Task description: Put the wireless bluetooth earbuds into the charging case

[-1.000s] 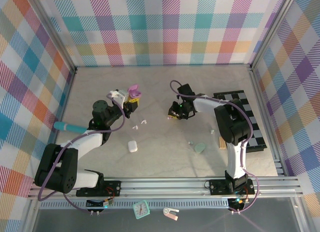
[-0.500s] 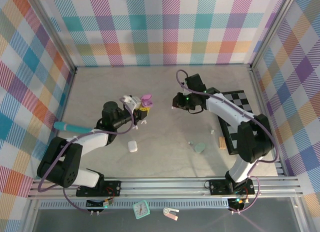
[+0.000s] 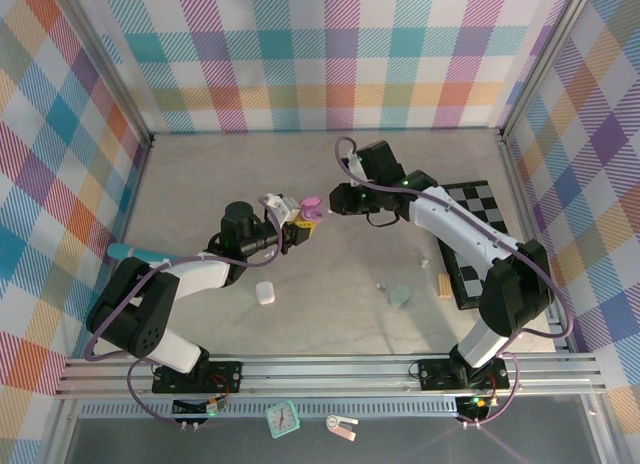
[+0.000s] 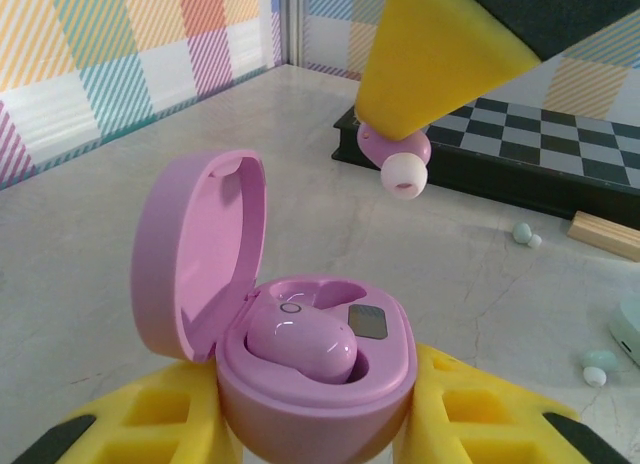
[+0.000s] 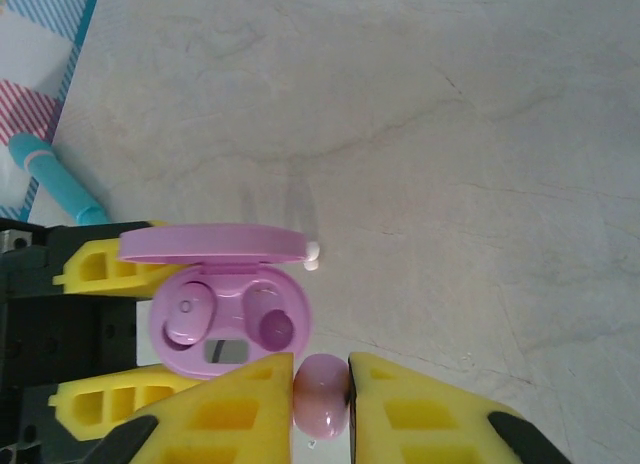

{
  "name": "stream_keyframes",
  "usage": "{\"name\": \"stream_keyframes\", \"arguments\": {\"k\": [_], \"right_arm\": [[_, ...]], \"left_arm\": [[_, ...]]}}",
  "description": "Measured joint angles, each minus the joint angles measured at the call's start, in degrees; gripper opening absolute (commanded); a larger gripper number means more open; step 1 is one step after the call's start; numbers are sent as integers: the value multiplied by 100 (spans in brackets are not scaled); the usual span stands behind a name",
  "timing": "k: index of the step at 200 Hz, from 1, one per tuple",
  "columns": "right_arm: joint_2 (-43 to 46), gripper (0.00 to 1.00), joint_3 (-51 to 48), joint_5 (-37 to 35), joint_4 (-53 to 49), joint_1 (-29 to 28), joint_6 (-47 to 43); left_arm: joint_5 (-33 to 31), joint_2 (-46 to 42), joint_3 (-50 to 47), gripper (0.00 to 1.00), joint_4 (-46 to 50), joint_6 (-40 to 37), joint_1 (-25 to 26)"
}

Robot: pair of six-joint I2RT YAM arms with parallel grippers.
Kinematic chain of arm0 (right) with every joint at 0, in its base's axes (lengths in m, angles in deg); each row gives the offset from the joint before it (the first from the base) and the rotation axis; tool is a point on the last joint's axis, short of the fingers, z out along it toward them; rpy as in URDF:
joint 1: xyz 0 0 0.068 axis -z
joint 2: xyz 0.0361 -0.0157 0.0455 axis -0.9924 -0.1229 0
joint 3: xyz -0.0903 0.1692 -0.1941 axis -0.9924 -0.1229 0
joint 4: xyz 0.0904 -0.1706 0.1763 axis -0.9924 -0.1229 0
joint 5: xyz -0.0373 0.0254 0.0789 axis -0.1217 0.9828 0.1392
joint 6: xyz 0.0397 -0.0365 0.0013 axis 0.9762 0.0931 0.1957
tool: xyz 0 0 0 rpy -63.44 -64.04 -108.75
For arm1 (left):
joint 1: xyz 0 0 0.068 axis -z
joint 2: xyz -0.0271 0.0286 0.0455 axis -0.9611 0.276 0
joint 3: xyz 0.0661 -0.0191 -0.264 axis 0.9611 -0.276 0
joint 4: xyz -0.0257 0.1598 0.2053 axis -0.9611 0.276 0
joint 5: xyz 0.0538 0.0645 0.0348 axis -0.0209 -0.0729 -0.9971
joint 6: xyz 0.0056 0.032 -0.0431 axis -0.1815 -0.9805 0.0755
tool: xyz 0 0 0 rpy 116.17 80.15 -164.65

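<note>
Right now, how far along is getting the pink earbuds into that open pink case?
Done: one glossy pink plastic earbud sits in the open pink pebble-shaped charging case, which the left end effector grips. In hand: the right end effector pinches the second pink earbud close by, not yet in. Left: seat it in the empty socket. Small pale green earbuds lie loose on the table.

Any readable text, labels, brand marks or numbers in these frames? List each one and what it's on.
No readable text in any view.
On the grey panel between the wells of the open pink charging case: blank, no characters visible.
On the pink earbud seated in that case: a small ring mark, no letters.
On the small teal clock below the near rail: face too small to read.
</note>
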Motion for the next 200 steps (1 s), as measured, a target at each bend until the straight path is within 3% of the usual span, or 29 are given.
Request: {"name": "stream_keyframes", "arguments": {"k": [200], "right_arm": [[-262, 21, 205, -387, -168, -214, -393]], "left_arm": [[66, 13, 127, 32, 4, 85, 131]]}}
